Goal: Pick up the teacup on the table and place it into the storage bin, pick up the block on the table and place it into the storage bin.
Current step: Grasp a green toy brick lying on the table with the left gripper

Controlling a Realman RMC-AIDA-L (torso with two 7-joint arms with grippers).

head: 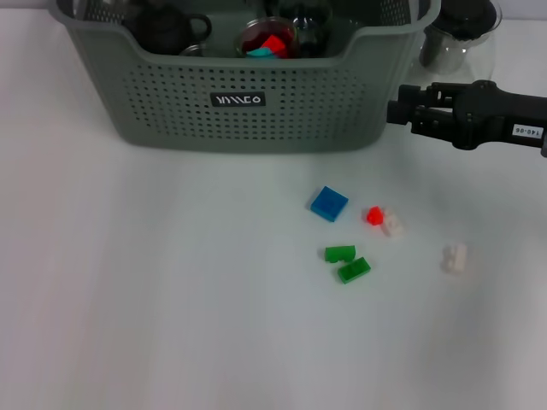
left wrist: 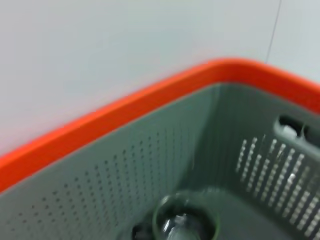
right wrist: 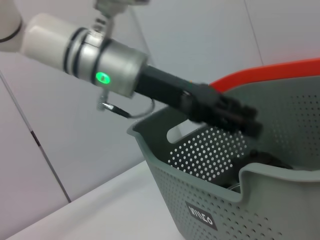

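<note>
The grey-green storage bin [head: 248, 128] stands at the back of the table; its perforated wall [right wrist: 210, 210] also shows in the right wrist view. Inside it a glass teacup [head: 267, 38] holds red and teal pieces. Several small blocks lie on the table in front: a blue block [head: 329, 203], a red block [head: 374, 215], two green blocks [head: 340, 253] and white ones [head: 454, 258]. My right gripper [head: 400, 111] hovers just right of the bin's front corner, above the table. My left gripper [right wrist: 240, 120] reaches over the bin's inside, blurred. A clear glass cup [left wrist: 185, 222] lies on the bin floor.
A dark teapot [head: 167, 30] sits in the bin's left part. A clear glass pitcher with a black lid [head: 457, 34] stands behind the bin's right corner, close to my right arm. An orange band [left wrist: 100, 125] runs behind the bin's rim.
</note>
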